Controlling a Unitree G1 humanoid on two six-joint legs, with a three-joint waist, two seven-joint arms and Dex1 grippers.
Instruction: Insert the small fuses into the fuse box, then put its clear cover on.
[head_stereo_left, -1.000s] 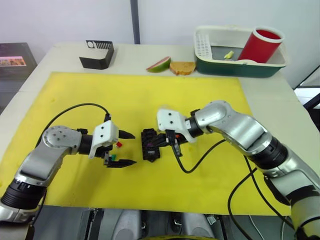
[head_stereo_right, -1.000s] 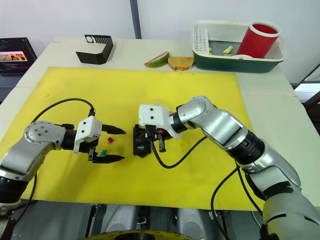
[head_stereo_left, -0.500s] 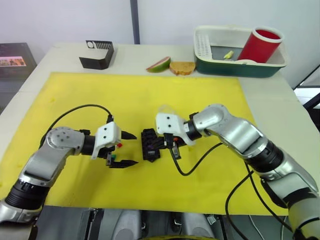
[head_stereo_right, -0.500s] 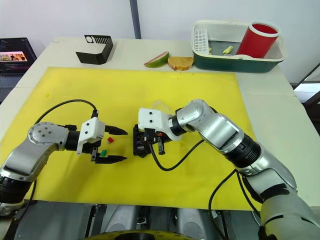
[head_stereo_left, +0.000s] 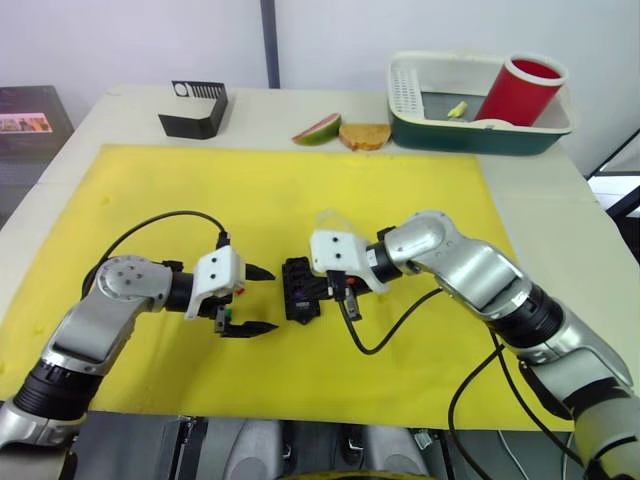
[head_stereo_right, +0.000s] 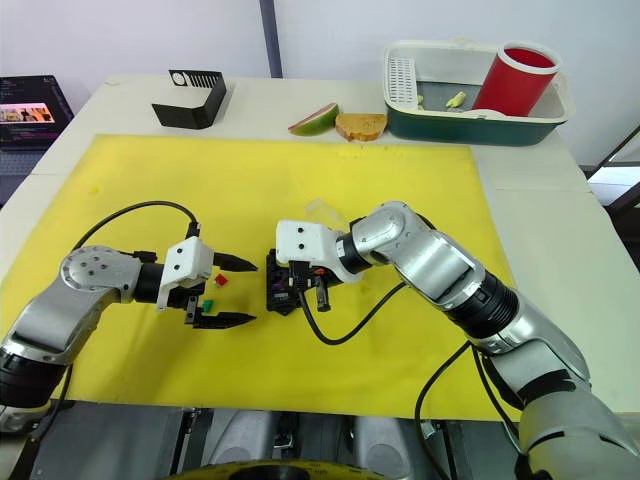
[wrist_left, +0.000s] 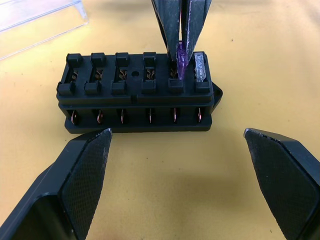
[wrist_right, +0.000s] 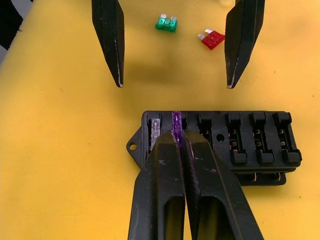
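The right hand (wrist_right: 180, 142) is pinched closed on a purple fuse (wrist_left: 182, 59), holding it upright in the second slot from one end of the fuse box (head_stereo_left: 298, 290). A pale grey fuse (wrist_left: 200, 67) already sits in the end slot just beside it; the other four slots in that row are bare. The fuse box lies flat on the yellow mat (head_stereo_left: 290, 190), near the middle of the surface.

At 9 o'clock from the fuse box, the left hand (head_stereo_left: 252, 299) is spread wide open and holds nothing, its two fingers (wrist_left: 85, 165) pointing toward the box without touching it. A red fuse (wrist_right: 213, 39) and a green fuse (wrist_right: 166, 23) lie loose on the mat between those open fingers, near each other but apart.

The clear cover (wrist_left: 40, 17) rests on the mat at about 1 o'clock from the box, close by.

Toward 12 o'clock, beyond the mat, stand a black slotted stand (head_stereo_left: 196, 108), a fruit slice (head_stereo_left: 318, 129), a piece of bread (head_stereo_left: 365, 135), and a green-and-white bin (head_stereo_left: 470, 125) holding a red cup (head_stereo_left: 520, 90).
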